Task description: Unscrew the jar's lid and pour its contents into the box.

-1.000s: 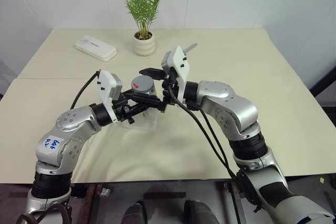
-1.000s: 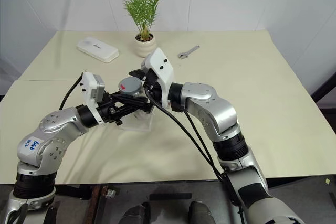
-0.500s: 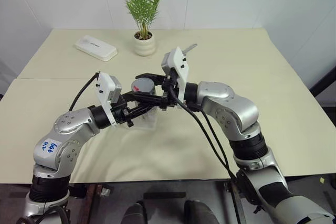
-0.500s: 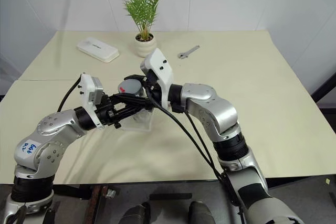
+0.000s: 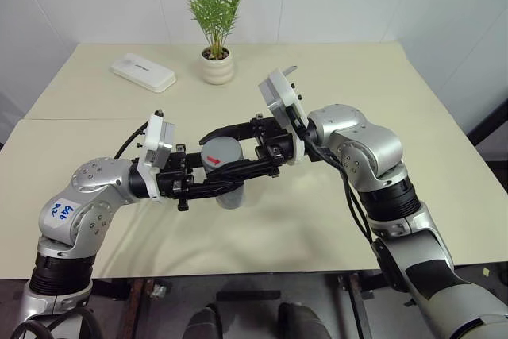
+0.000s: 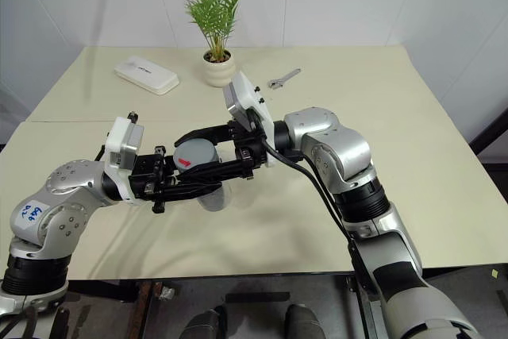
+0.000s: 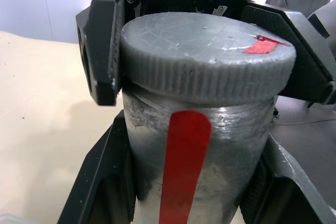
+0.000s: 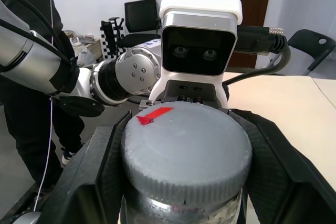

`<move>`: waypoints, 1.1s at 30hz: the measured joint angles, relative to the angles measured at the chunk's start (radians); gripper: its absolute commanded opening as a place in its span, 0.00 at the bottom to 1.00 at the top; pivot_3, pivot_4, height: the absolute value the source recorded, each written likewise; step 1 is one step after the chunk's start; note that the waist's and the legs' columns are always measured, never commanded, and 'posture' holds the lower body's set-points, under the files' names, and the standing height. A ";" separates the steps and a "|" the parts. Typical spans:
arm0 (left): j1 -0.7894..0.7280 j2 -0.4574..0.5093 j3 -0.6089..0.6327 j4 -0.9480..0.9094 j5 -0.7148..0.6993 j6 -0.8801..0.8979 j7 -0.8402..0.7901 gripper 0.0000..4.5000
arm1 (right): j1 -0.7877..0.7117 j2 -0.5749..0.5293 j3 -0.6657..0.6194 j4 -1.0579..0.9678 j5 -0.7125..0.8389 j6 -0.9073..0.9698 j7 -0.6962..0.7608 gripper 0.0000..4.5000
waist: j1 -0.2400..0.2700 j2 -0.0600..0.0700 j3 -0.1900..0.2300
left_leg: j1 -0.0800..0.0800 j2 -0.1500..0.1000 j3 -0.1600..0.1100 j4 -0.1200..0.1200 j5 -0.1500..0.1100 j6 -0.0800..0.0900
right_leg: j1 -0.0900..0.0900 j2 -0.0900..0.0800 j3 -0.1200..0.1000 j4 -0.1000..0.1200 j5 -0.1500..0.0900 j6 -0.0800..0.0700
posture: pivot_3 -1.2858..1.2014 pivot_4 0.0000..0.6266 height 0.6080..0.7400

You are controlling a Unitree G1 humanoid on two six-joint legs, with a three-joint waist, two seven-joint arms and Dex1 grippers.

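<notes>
The left gripper (image 5: 238, 174) is reaching in from the robot's left and clamping the jar (image 5: 230, 193) by its body, holding it upright above the table (image 5: 381, 101). The right gripper (image 5: 218, 134) is coming from the opposite side, its fingers closed tight on the lid (image 5: 221, 151), which is sitting on the jar.

The head views are giving the layout: behind the arms a plant (image 5: 214, 13) in a white pot is standing near a white case (image 5: 144, 72), and a wrench (image 6: 284, 78) is lying to the plant's right.

The left wrist view is showing the jar's red stripe (image 7: 181, 166) running down its silvery side, and a ribbed finger pad (image 7: 105, 51) pressing the lid's knurled edge. The right wrist view is looking over the lid top with its red mark (image 8: 155, 114), facing the other wrist's camera, and a person (image 8: 31, 77) is standing in the room beyond.
</notes>
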 measured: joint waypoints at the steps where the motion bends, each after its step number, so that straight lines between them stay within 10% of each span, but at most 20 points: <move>1: 0.000 0.000 0.000 0.001 0.000 -0.002 0.000 0.43 | 0.000 0.000 0.000 0.000 0.002 0.000 -0.003 0.59 | 0.000 0.000 0.000 | 0.000 0.000 0.000 0.000 0.000 0.000 | 0.000 0.000 0.000 0.000 0.000 0.000 | 0.52 0.24 1.00; 8: 0.026 0.000 0.006 0.011 -0.003 -0.008 -0.007 0.43 | 0.001 -0.001 -0.049 -0.006 0.018 0.015 -0.053 1.00 | 0.000 0.000 0.000 | 0.000 0.000 0.000 0.000 0.000 0.000 | 0.000 0.000 0.000 0.000 0.000 0.000 | 0.52 0.24 1.00; 33: 0.042 -0.014 0.013 0.030 0.063 -0.025 0.078 0.43 | 0.027 0.094 0.030 -0.019 -0.122 -0.010 -0.256 1.00 | 0.000 0.000 0.000 | 0.000 0.007 0.002 0.000 -0.001 -0.002 | -0.002 0.009 0.006 0.001 0.000 -0.001 | 0.52 0.24 1.00</move>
